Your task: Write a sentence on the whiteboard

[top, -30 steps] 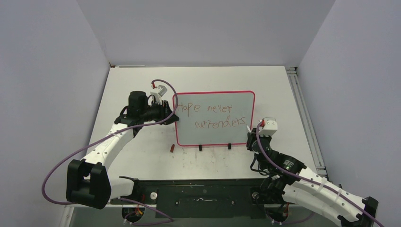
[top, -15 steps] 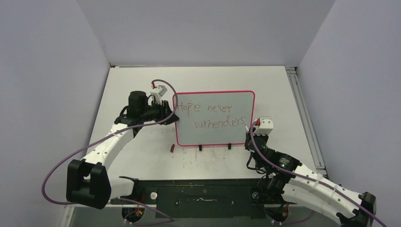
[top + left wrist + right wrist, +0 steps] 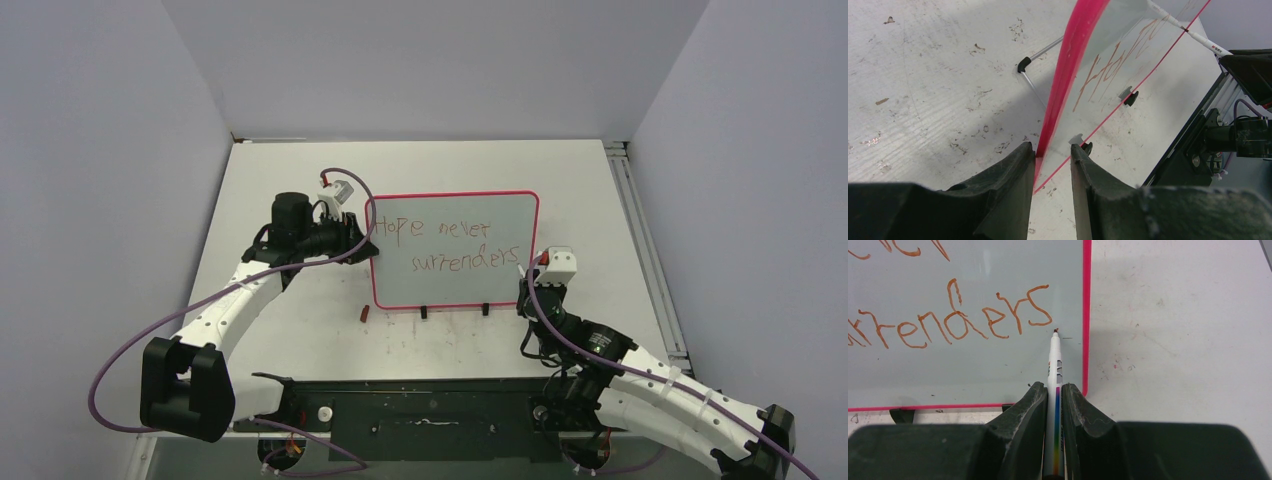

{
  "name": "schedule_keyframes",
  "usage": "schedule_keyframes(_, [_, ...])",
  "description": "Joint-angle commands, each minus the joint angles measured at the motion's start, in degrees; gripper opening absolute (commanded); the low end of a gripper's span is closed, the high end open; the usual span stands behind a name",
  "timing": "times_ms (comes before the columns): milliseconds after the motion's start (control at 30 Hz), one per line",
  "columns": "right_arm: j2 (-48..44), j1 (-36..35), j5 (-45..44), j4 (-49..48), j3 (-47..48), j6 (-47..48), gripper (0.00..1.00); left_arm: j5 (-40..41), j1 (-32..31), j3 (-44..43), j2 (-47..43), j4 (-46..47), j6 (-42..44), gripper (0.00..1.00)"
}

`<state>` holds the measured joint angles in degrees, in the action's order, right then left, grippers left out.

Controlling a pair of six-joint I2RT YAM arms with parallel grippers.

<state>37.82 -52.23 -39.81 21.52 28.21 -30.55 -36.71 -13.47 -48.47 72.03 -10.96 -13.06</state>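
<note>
pink-framed whiteboard (image 3: 400, 282) stands, long axis left-right; sentence (image 3: 465, 262) runs along it.

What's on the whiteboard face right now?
The sentence, "Hope never" over "surrenders". The marker tip sits just past the final s. Left hand hides a bit of the whiteboard edge.

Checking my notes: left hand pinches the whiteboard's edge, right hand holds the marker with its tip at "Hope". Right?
No: the right wrist view shows the marker tip just past the final s of "surrenders". The rest stands: left hand on the edge of the whiteboard, right hand holding the marker.
</note>
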Motion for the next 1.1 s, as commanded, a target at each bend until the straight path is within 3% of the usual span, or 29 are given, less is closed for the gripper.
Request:
schedule_keyframes(0, [0.0,-0.4,-2.1,-1.9,1.6,0.2,0.05,-0.9,-0.4,-0.5,-1.5,0.6,0.1,0.3])
schedule_keyframes(300, [-0.3,-0.4,-1.1,-1.1,2.1,0.2,0.05,-0.6,-0.3,-0.6,-1.8,0.4,0.1,0.3])
schedule_keyframes(467, [-1.4,-0.5,4.5,3.4,5.2,0.5,0.05,2.7,-0.4,-0.7,-2.2,-0.7,0.3,0.32])
schedule_keyframes(700, [-7.6,-1.7,8.0,8.9,11.1,-0.5,0.05,6.9,-0.3,-0.2,-5.1,-1.6,0.3,0.49])
schedule_keyframes(867, [-10.8,-1.7,11.6,3.4,11.1,4.9,0.05,10.5,-0.3,1.2,-9.4,-2.7,0.3,0.62])
schedule_keyframes(1067, [-8.0,-1.7,16.5,-4.6,10.3,9.6,0.05,15.4,-0.5,3.6,-16.7,-8.9,-1.2,0.65])
